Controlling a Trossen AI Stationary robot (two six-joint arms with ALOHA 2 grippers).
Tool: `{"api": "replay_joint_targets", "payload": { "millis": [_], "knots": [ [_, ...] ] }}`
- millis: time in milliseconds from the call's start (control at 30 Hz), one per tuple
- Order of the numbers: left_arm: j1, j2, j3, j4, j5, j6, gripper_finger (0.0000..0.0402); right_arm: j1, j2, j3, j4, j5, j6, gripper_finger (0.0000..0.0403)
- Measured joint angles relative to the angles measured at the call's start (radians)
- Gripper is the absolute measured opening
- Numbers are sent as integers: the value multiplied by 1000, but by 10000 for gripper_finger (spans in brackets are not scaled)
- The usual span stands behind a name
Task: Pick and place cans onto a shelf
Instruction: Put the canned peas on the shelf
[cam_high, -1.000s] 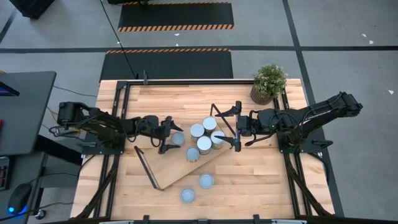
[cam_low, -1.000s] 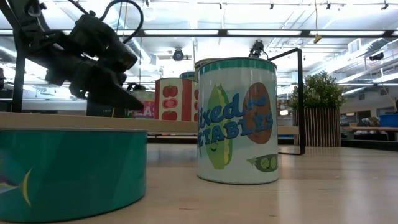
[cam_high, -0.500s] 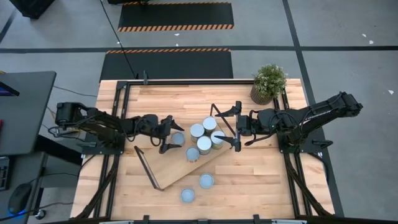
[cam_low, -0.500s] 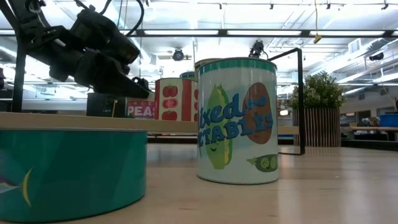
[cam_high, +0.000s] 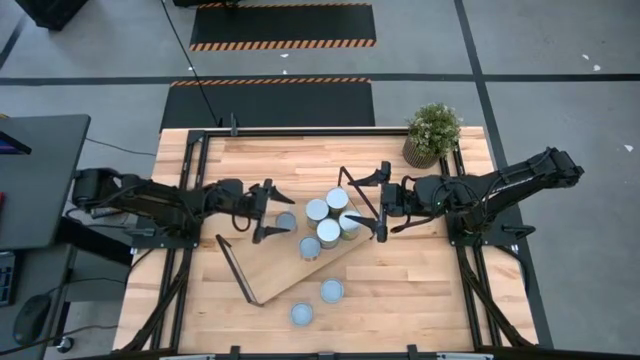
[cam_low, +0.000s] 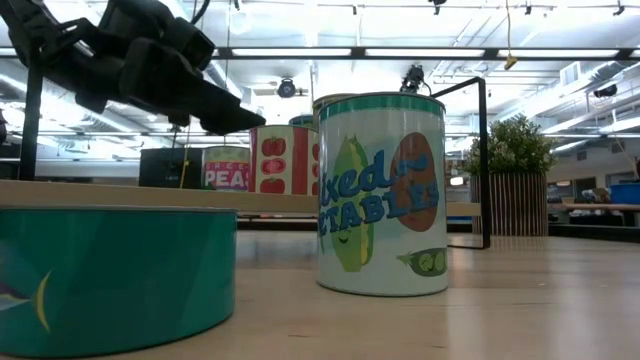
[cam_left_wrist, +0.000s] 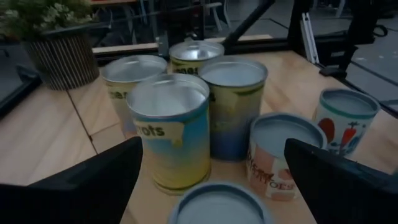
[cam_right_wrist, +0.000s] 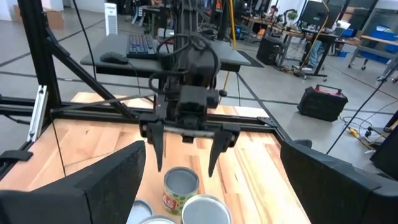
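At about nine o'clock on the slatted wooden counter (cam_high: 260, 160), seen from above, the left tool (cam_high: 272, 213) is found with its two dark fingers spread wide and nothing held between them; the nearest can (cam_high: 286, 222), a short one with a pale round top, stands just beyond the fingertips, apart from them. In the left wrist view the same short can (cam_left_wrist: 219, 204) is seen low between the open fingers, with the taller cans (cam_left_wrist: 169, 130) grouped behind it. The shelf (cam_high: 290, 262), a long light-wood board with black wire frames at its short ends, lies slantwise across the middle of the counter, from about seven o'clock up toward three o'clock. A cluster of cans (cam_high: 327, 232) stands on its upper half, close together, near the centre of the counter. Two more cans (cam_high: 331, 291) are set on the bare wood at about six o'clock, off the shelf and near each other. In the low view one of these, a tall can with a mixed-vegetables label (cam_low: 381, 193), stands upright, and a wide teal can (cam_low: 116, 275) is seen beside it at the near edge. At about three o'clock the right tool (cam_high: 381, 202) is held fully open and empty, its fingers just beside the cluster. A potted plant (cam_high: 432, 133) stands at about one o'clock, in the far corner.
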Motion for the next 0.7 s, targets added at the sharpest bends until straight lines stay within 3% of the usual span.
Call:
{"api": "replay_joint_targets", "payload": {
  "millis": [233,467,700],
  "knots": [
    [57,-96,0,-113,-3,6,398,5,0,0,-4,1,10,381],
    [113,-223,0,-347,-52,55,398,5,0,0,-16,2,10,381],
    [120,-235,-1,-472,-69,20,398,5,0,0,-17,2,10,381]
  ]
}}
